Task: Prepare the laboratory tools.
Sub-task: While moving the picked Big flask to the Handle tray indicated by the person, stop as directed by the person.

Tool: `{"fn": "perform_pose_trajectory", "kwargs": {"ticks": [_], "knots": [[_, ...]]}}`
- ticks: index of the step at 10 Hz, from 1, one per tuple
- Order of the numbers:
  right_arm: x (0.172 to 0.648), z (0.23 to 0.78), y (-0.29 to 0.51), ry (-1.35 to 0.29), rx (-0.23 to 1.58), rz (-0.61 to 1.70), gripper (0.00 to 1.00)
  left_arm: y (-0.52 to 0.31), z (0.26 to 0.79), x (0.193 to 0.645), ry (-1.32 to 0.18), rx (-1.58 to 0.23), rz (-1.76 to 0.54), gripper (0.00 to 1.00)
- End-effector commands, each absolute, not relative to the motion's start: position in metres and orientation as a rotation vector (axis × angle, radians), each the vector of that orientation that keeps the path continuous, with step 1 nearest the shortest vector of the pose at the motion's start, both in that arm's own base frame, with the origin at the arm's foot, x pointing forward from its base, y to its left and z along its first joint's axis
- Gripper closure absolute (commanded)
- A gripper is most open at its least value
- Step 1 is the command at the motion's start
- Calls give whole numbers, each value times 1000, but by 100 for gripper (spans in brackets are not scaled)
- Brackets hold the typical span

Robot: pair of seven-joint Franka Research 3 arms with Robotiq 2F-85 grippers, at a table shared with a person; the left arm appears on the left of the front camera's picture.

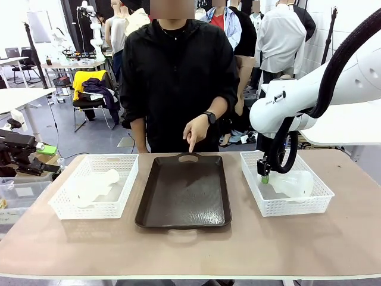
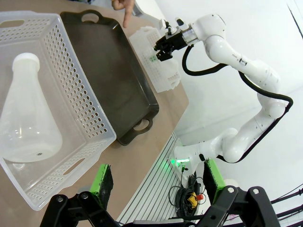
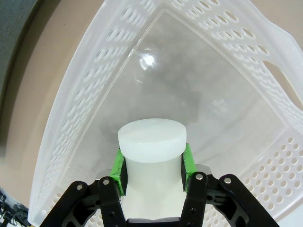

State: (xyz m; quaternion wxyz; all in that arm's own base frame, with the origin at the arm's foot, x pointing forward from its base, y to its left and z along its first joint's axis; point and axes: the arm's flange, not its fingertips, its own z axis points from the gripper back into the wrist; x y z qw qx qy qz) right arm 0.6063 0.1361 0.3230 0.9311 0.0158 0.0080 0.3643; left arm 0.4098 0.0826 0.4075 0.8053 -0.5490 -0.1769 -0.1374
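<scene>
Right gripper [image 3: 152, 165] clamped on neck of flask [image 3: 151, 137], cap just past fingertips [image 3: 118, 166]. Left gripper [image 2: 157, 182] spread wide, empty; second flask [image 2: 26, 118] lies ahead, outside one finger.

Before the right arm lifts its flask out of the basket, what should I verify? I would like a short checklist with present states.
1. Grip on the neck: ok. The right gripper is shut on the right flask, with pads on both sides of its neck.
2. Grip firm enough for lifting: cannot tell.
3. Way up from the right basket: ok, the basket is open on top.
4. Tray bare for placing: ok.
5. Person's hand away from the tray: not ok, a finger points down at its far edge.
6. Left gripper out of the way: ok, open, near the left basket.
</scene>
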Motion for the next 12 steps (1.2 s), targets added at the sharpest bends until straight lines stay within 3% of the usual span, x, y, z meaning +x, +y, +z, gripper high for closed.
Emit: {"fn": "perform_pose_trajectory", "kwargs": {"ticks": [1, 3, 7, 9, 12], "knots": [[606, 323, 136, 16, 32, 746, 100, 84, 408, 409, -381, -1173, -295, 0], [587, 360, 144, 43, -67, 677, 100, 84, 408, 409, -381, -1173, -295, 0], [553, 458, 164, -67, -120, 663, 100, 84, 408, 409, -381, -1173, -295, 0], [532, 493, 196, -137, -112, 709, 100, 84, 408, 409, -381, -1173, -295, 0], [519, 519, 287, -90, -95, 901, 100, 84, 408, 409, -381, -1173, -295, 0]]}}
